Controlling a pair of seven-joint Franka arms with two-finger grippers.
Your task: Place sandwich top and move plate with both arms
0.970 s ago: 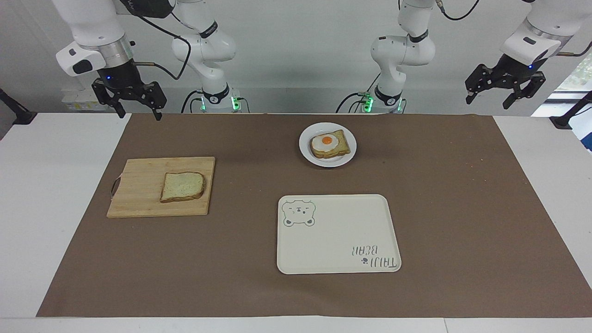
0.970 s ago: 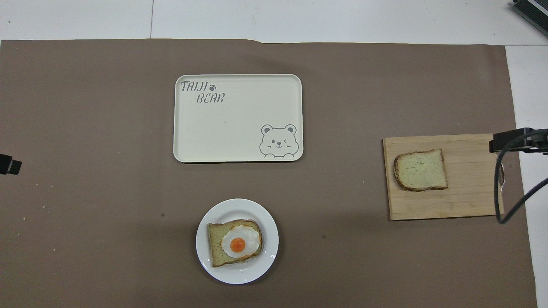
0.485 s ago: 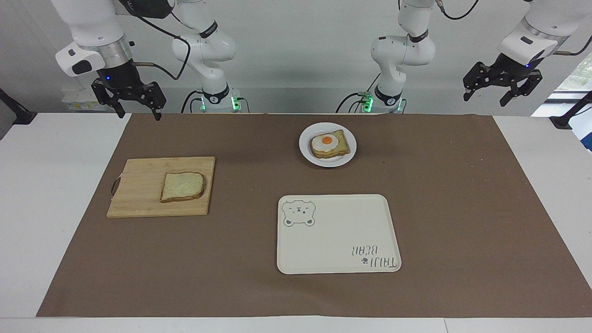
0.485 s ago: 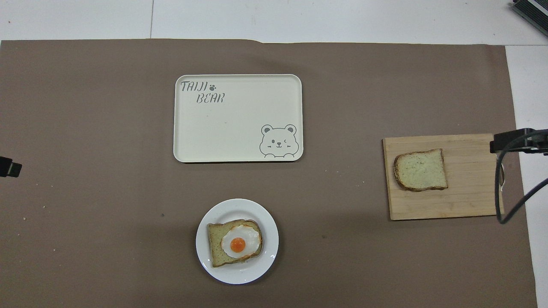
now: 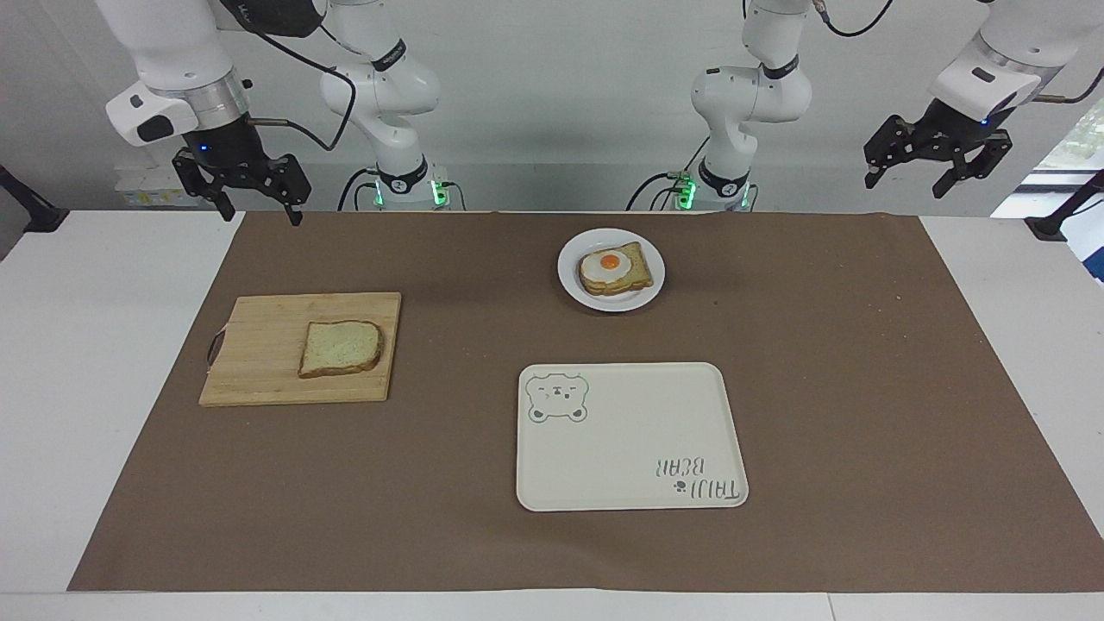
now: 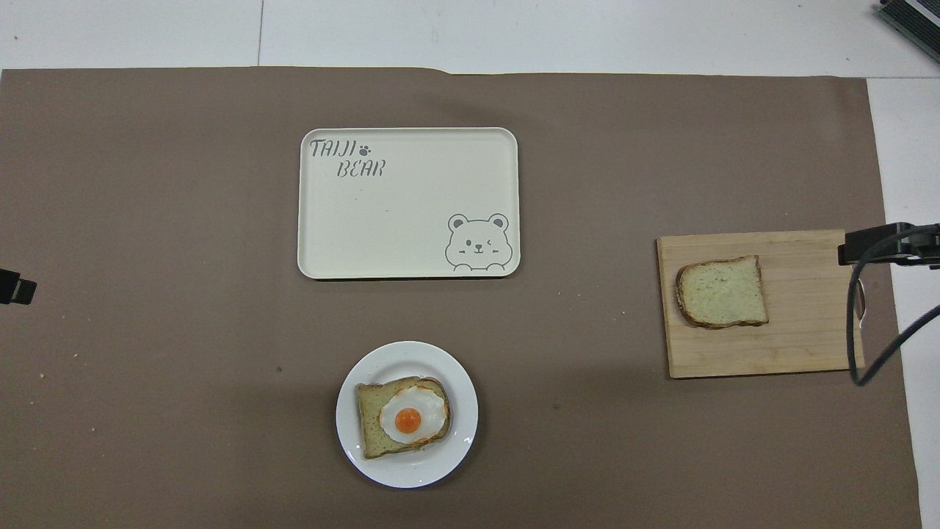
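Note:
The sandwich top, a plain bread slice with brown crust, lies flat on a wooden cutting board toward the right arm's end of the table. The small round white plate sits near the robots and carries a toast slice with a fried egg. My right gripper hangs open and empty high over the right arm's end of the table, near the board. At the left arm's end, high above the table, my left gripper is open and empty too.
A cream rectangular tray with a bear drawing lies farther from the robots than the plate. A brown mat covers most of the white table.
The left gripper has barely moved. The right gripper has barely shifted. Bread, plate, board and tray have not moved.

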